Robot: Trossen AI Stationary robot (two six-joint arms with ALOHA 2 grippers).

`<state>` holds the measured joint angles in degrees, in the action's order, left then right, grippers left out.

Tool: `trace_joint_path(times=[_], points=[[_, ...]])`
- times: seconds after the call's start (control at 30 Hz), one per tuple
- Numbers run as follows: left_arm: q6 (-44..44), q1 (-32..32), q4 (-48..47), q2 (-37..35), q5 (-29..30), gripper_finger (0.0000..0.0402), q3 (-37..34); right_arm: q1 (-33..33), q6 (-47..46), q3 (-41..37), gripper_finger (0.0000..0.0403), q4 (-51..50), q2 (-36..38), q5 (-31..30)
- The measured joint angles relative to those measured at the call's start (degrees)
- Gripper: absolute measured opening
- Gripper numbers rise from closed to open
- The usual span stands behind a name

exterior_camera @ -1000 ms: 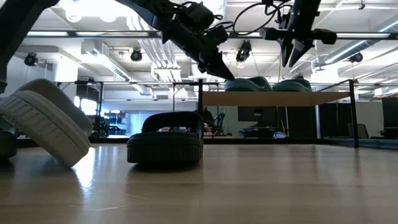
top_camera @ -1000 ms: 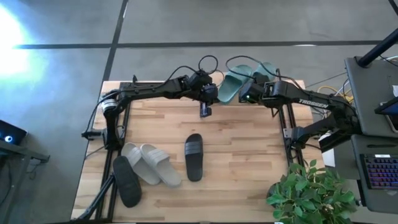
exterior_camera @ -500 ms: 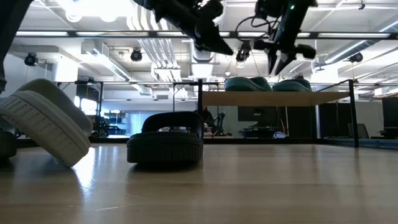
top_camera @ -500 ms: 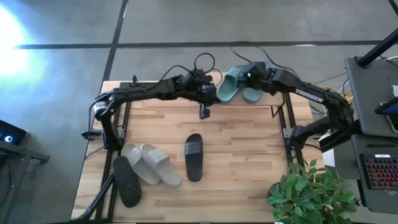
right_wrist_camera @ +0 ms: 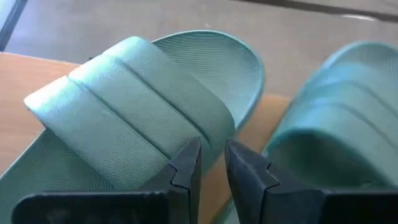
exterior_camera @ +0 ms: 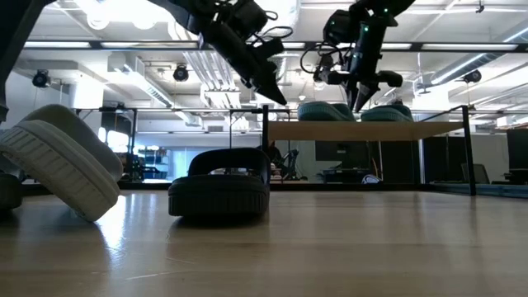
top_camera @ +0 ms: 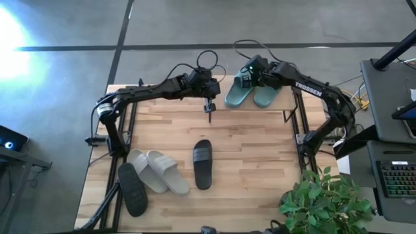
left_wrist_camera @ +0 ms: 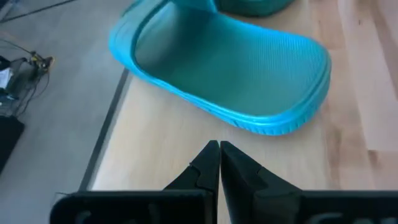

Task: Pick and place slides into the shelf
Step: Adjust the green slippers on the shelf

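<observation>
Right pincer (right_wrist_camera: 211,163), slightly parted, hovers over the teal-green ribbed rubber slide (right_wrist_camera: 143,118), seemingly not touching; left pincer (left_wrist_camera: 219,163) pressed together, empty.

1. A large wooden table (top_camera: 253,162) of light planks fills the middle of the high view.
2. A leafy green plant (top_camera: 325,201) sits at the table's near right corner.
3. A keyboard (top_camera: 398,179) with lit keys lies on a grey desk (top_camera: 390,84) to the right of the table.
4. Loose black cables (top_camera: 208,58) loop over the table's far edge.
5. The floor (top_camera: 195,23) is grey concrete with dark seams.
6. In the low view, ceiling lights (exterior_camera: 107,12) and pale ducts (exterior_camera: 198,66) hang over the room behind.
</observation>
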<state>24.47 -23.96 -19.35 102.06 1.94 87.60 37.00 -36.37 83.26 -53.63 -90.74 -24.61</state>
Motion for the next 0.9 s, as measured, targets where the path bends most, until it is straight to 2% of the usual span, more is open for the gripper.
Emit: trace_joint_path(times=[0.23,0.43,0.67,0.9], points=[[-0.5,0.2,3.2,4.7,-3.6,0.0,0.5,-1.3,2.3,3.8,0.0074,0.0,-0.1,1.1],[-0.2,0.8,2.8,7.9,-5.5,0.0,2.8,-1.9,3.3,4.9,0.0073,-3.8,0.4,1.1],[-0.2,1.7,4.3,9.2,-9.1,0.0,5.9,-1.7,3.0,4.9,0.0075,-10.5,1.8,-4.1],[-0.1,2.2,2.3,9.0,-9.1,0.0,6.6,-1.0,3.0,4.9,0.0098,-18.4,2.8,-6.8]])
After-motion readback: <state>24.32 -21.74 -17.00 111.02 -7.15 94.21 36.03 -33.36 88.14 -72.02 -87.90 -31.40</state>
